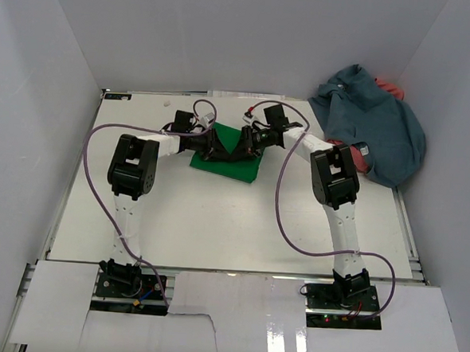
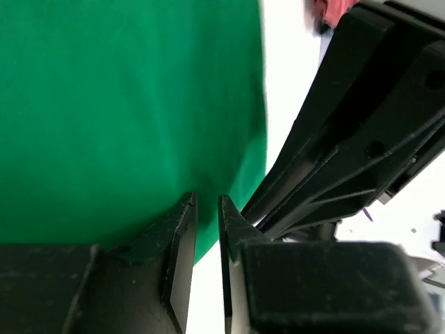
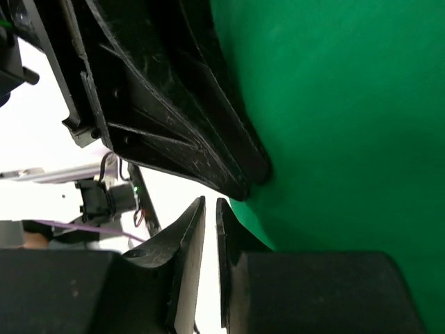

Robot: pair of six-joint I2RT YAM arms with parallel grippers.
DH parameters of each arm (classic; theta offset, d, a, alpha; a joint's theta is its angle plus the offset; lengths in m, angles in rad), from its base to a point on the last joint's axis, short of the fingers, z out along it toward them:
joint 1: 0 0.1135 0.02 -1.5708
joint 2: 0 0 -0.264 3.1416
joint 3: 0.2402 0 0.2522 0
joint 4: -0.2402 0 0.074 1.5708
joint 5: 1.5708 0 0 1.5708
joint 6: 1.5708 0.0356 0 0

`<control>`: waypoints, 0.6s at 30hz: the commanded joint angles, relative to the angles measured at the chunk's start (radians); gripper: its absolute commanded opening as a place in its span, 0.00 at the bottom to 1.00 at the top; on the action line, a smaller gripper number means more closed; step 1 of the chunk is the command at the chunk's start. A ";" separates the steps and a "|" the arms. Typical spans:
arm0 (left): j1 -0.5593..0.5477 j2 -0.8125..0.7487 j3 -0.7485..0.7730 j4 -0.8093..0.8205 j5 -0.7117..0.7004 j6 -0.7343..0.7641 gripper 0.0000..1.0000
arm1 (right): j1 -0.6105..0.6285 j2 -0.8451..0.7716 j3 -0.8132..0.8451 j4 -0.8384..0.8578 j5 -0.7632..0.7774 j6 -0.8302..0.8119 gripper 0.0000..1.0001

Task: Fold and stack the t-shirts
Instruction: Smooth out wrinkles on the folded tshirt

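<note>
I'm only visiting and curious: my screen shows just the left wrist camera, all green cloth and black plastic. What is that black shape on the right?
Observer: That is the right gripper. From above, it meets the left gripper nose to nose over the green t-shirt.
Operator: Is the green one spread out flat?
Observer: No, it lies folded into a compact rectangle around the middle of the table.
Operator: Any other shirts around?
Observer: A blue-grey t-shirt is heaped at the far right corner, with a coral red t-shirt peeking out from under it.
</note>
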 commanded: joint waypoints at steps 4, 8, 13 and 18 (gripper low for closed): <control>0.001 -0.056 -0.099 0.132 0.112 -0.045 0.28 | 0.014 -0.028 -0.077 0.001 -0.060 -0.015 0.16; 0.004 -0.088 -0.160 0.166 0.118 -0.059 0.28 | 0.019 -0.062 -0.186 0.067 -0.081 0.008 0.15; 0.007 -0.093 -0.221 0.212 0.118 -0.068 0.28 | 0.022 -0.068 -0.289 0.156 -0.095 0.044 0.14; 0.010 -0.070 -0.249 0.232 0.103 -0.066 0.28 | 0.021 -0.020 -0.298 0.153 -0.080 0.043 0.12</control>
